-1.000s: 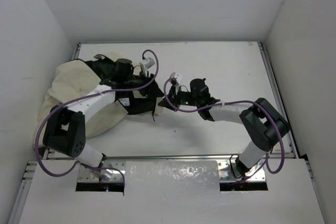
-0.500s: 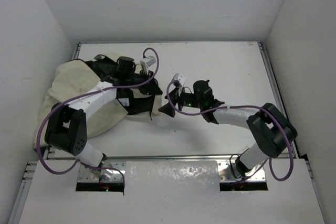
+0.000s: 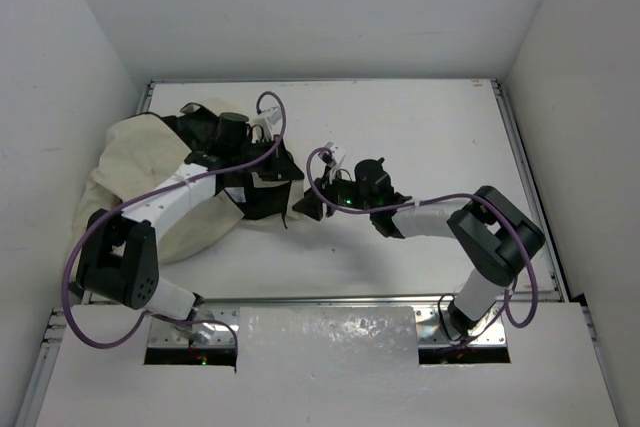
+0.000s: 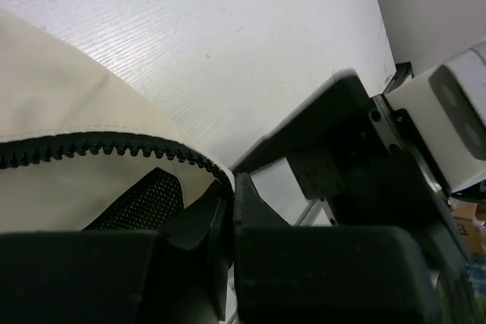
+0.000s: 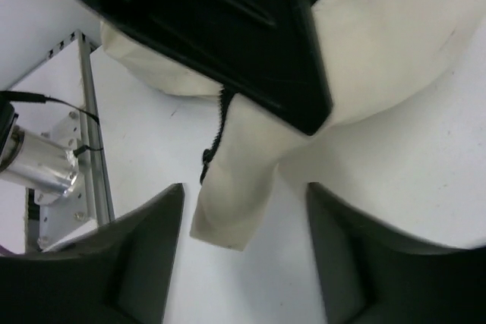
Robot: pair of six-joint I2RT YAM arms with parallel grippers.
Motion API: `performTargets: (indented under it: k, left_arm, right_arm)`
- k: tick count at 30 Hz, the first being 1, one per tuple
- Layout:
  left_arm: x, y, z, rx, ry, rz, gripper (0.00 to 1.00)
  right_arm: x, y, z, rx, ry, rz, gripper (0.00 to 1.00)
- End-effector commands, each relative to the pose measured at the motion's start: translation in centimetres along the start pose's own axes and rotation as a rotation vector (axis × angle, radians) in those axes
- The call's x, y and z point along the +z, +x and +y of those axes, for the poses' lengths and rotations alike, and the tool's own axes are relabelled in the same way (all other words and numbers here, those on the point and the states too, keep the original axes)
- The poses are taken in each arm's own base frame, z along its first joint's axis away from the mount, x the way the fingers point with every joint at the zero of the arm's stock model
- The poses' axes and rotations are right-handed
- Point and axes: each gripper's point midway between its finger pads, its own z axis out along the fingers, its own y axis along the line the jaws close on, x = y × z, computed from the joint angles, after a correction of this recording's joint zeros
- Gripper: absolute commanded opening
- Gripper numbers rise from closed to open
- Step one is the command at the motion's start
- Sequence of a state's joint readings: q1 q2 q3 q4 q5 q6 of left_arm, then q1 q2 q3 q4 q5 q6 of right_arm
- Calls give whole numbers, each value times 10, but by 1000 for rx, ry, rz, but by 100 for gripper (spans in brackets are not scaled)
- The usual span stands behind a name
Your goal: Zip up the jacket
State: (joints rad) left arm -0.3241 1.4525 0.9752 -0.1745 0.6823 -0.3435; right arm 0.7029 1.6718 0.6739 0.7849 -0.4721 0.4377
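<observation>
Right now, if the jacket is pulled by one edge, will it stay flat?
Probably not: the jacket lies in rumpled folds, so looks floppy. Pinched only at its zipper edge by the left gripper, it would likely bunch.

The whole table is looked down on from above and behind the arm bases, well back. Now the left wrist view: the jacket is seen from right up close, low across the tabletop, past the left gripper. In the right wrist view its cream edge is faced from just above, framed by the right gripper. The zippered front edge is shared by all three.
</observation>
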Motion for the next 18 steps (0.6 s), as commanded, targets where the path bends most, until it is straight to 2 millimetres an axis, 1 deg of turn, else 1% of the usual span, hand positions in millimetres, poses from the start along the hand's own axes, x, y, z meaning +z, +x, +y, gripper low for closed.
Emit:
performTargets:
  k: [1, 3, 4, 6, 7, 8, 9, 10, 12, 13, 14, 15, 17, 18]
  left_arm:
    - [-4, -23, -8, 6, 9, -86, 0]
    - [-5, -26, -5, 38, -10, -97, 0]
    - [-7, -29, -5, 53, -21, -105, 0]
    - [-8, -30, -2, 93, -35, -108, 0]
    - [-8, -30, -2, 104, -35, -109, 3]
    - [-8, -29, -4, 144, -21, -105, 8]
    - [-8, -30, -4, 174, -22, -107, 19]
    - [-9, -32, -3, 199, -31, -114, 25]
    - [-13, -32, 3, 305, -61, -102, 35]
    - [-15, -31, 6, 384, -67, -91, 37]
    - [-17, -29, 7, 425, -71, -78, 38]
    - [-19, -28, 6, 454, -66, -69, 41]
    - [-21, -16, 6, 490, -38, -31, 41]
    - [-20, -13, 6, 492, -30, -25, 41]
  right_arm:
    - [15, -30, 2, 25, -12, -90, 40]
    - [15, -33, 4, 19, -29, -106, 18]
    - [15, -32, 4, 16, -31, -106, 0]
    - [15, -32, 3, 2, -28, -106, 0]
    - [15, -32, 3, -2, -28, -107, 0]
    - [15, -33, 4, -7, -35, -107, 0]
    - [15, -34, 5, -17, -42, -107, 0]
    - [15, -35, 5, -20, -46, -106, 0]
    - [15, -34, 5, -30, -45, -86, 0]
    - [14, -34, 5, -36, -48, -80, 0]
    - [12, -34, 5, -39, -45, -71, 0]
    - [11, -35, 5, -54, -45, -68, 0]
    - [10, -38, 7, -73, -48, -60, 0]
    - [10, -38, 8, -79, -50, -58, 0]
